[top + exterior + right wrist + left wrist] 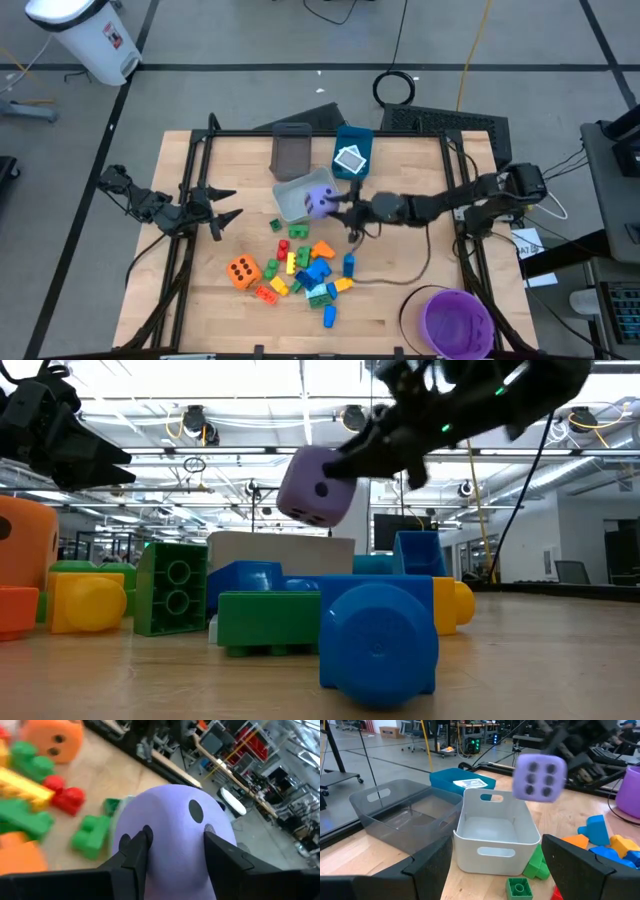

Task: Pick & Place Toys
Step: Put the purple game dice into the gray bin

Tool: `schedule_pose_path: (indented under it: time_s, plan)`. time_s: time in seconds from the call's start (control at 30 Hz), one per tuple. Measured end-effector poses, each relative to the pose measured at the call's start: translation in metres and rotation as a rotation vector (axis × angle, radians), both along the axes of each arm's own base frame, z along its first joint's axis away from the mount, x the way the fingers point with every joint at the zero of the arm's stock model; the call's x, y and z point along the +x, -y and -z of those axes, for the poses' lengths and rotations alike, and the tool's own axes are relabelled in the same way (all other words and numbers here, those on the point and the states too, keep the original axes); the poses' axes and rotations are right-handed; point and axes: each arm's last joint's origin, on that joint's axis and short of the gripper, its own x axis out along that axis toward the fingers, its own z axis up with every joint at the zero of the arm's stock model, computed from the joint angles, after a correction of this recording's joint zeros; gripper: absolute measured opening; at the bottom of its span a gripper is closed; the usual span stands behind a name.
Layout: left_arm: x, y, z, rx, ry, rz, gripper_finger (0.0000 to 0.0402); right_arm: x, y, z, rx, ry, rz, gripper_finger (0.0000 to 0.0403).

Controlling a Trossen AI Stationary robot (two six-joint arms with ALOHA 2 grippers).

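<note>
Left gripper (226, 205) waits at table's left edge, fingers spread, holding nothing, clear of work.

Brick pile (305, 272) plus orange die (241, 271) lie near centre, unsorted.

Light grey bin (291, 198) sits centre; darker grey bin (291, 150) and blue bin (354, 152) stand farther back.

Right gripper (337, 209) reaches in from right, fingers closed on purple die (320, 201), carried high above light grey bin, likely for drop.

Purple bowl (458, 322) sits near right corner, apparently unused.

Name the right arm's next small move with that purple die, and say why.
Probably open and drop it: the right gripper holds the purple die in the air above the light grey bin, which looks empty, while the left gripper waits open nearby.
</note>
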Motion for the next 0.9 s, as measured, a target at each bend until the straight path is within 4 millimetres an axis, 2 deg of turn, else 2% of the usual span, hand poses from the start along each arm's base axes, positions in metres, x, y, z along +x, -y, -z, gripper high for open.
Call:
schedule_pose_path:
  time_s: [0.17,0.33,0.43,0.63,0.9]
  plan:
    - [0.000,0.000,0.000,0.000,0.000,0.000,0.0310,0.008,0.033,0.013,0.065,0.015,0.009,0.0134]
    - [0.000,0.000,0.000,0.000,0.000,0.000,0.0310,0.013,0.048,0.035,0.078,-0.047,0.011,0.0134]
    - [0.000,0.000,0.000,0.000,0.000,0.000,0.0310,0.013,0.044,0.043,0.069,-0.096,0.024,0.0134]
    - [0.000,0.000,0.000,0.000,0.000,0.000,0.0310,0.012,0.026,0.048,0.004,-0.145,0.158,0.0134]
    - [0.000,0.000,0.000,0.000,0.000,0.000,0.0310,0.008,-0.001,0.052,-0.034,-0.190,0.246,0.0134]
